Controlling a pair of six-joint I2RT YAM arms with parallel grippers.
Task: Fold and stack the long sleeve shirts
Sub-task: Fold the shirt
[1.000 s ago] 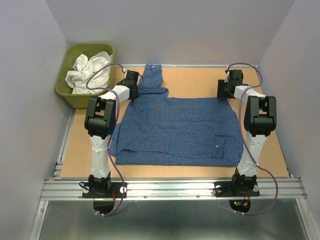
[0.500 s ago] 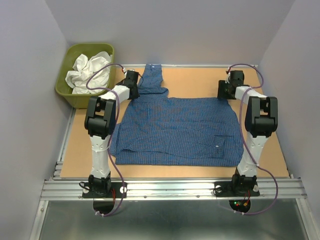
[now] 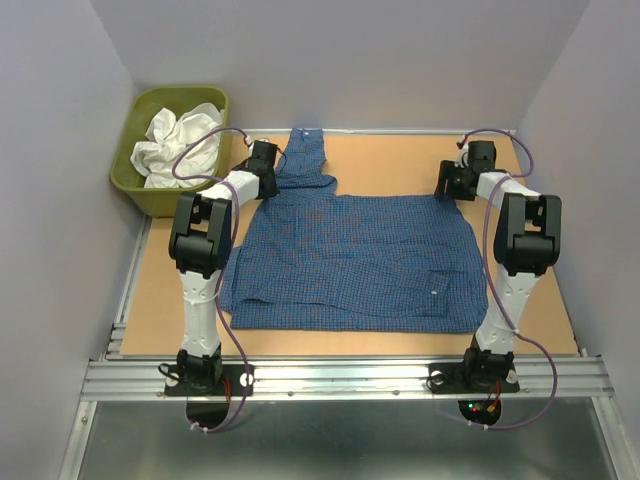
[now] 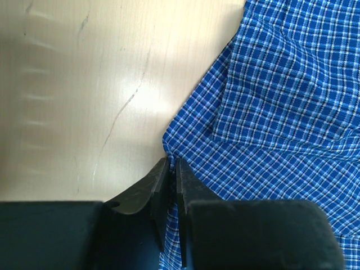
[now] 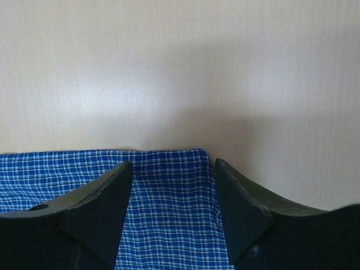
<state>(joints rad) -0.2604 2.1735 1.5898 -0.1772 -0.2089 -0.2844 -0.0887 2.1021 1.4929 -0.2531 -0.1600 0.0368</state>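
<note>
The dark blue checked shirt point(image 3: 350, 260) lies spread flat on the wooden table, one sleeve reaching toward the far edge. My left gripper point(image 3: 268, 180) is shut on the shirt's far left edge; in the left wrist view the cloth point(image 4: 270, 112) is pinched between the closed fingers point(image 4: 163, 185). My right gripper point(image 3: 452, 188) is open over the shirt's far right corner point(image 5: 174, 185), one finger on each side of it. The white garment point(image 3: 178, 140) lies crumpled in the olive-green tub.
The olive-green tub point(image 3: 138, 185) stands at the far left, on the table's corner. Bare wood point(image 3: 400, 160) lies beyond the shirt, and purple walls close in on both sides. A metal rail runs along the near edge point(image 3: 340, 375).
My right gripper has shifted slightly right and away from the shirt's corner. The left arm and the shirt have not visibly moved.
</note>
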